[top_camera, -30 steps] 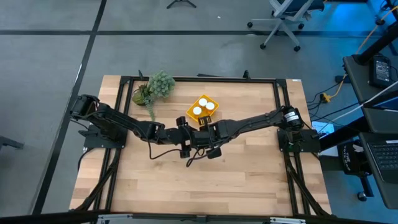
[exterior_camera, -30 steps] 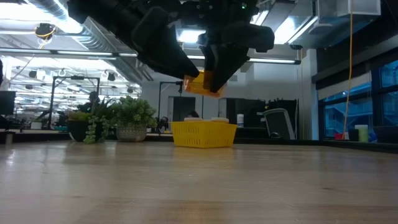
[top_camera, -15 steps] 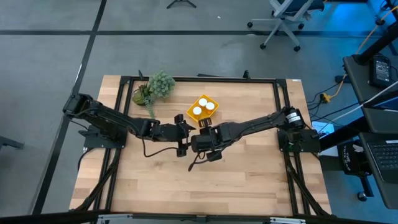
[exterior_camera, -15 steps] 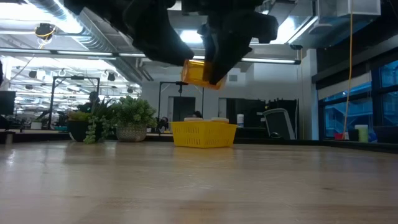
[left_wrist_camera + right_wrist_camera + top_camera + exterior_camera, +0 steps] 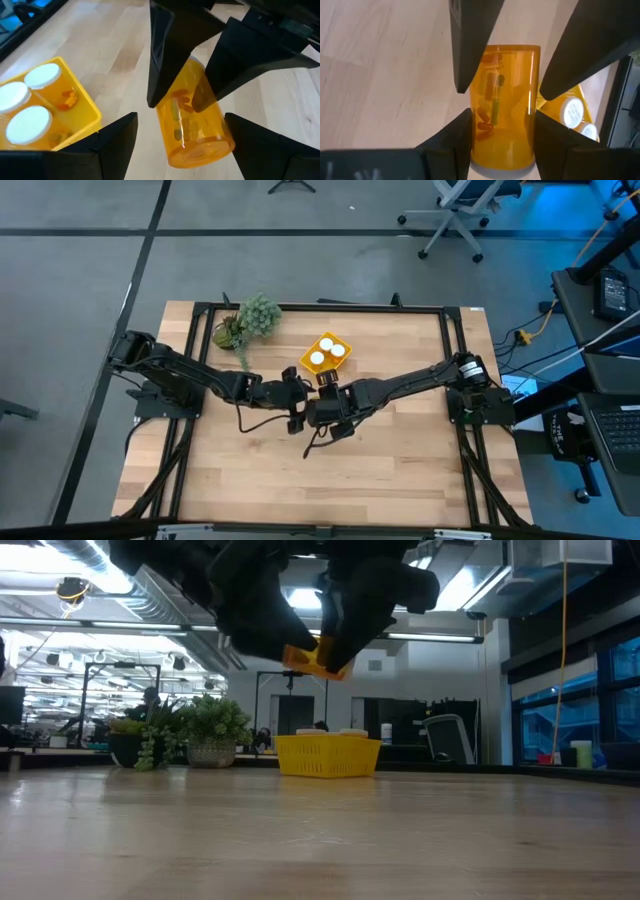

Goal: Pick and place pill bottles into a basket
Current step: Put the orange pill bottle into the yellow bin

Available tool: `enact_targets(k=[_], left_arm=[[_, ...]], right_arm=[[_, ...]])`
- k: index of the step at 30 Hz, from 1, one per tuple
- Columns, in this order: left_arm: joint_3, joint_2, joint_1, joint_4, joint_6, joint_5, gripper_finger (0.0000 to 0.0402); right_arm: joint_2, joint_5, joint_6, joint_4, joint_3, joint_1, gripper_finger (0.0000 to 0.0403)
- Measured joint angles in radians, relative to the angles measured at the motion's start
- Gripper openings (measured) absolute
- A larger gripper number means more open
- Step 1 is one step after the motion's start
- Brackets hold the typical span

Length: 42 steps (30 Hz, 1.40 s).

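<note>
An orange translucent pill bottle with pills inside is held high above the table's middle; the edge of its white cap shows in the right wrist view. My right gripper is shut on it. My left gripper is open, its fingers standing wide on either side of the bottle's flat end. In the low view the bottle sits tilted between the two dark grippers. The yellow basket stands just beyond on the table and holds three white-capped bottles. My right gripper pinches the bottle's orange side wall between its two fingers, one on each side. The fingers slant down from the table's right side. The bottle is lifted clear of the table and tilted.
A green potted plant stands at the table's far left, left of the basket. The two arms meet at the table's middle, their grippers close together. Bare wood lies along the near half of the table.
My right gripper has gone up a little and slightly toward the table's left edge with the bottle. The bottle has risen in the low view and tipped, one end now higher. My left gripper has stayed close by it.
</note>
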<state>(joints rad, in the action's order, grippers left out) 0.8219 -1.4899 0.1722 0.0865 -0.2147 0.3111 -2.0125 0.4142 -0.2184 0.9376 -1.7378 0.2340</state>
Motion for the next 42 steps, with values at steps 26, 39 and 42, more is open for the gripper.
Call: enact_targets(k=[26,39,42], left_arm=[[0.002,0.003,0.0,-0.036,-0.091,-0.051,0.0186],[0.002,0.003,0.001,-0.032,-0.079,-0.057,0.0181],[0.002,0.003,0.001,-0.032,-0.07,-0.056,0.0181]], right_arm=[[-0.001,0.037,-0.033,-0.057,0.002,-0.002,0.0158],[-0.001,0.045,-0.04,-0.058,0.002,-0.002,0.0158],[-0.001,0.047,-0.041,-0.057,0.002,-0.002,0.016]])
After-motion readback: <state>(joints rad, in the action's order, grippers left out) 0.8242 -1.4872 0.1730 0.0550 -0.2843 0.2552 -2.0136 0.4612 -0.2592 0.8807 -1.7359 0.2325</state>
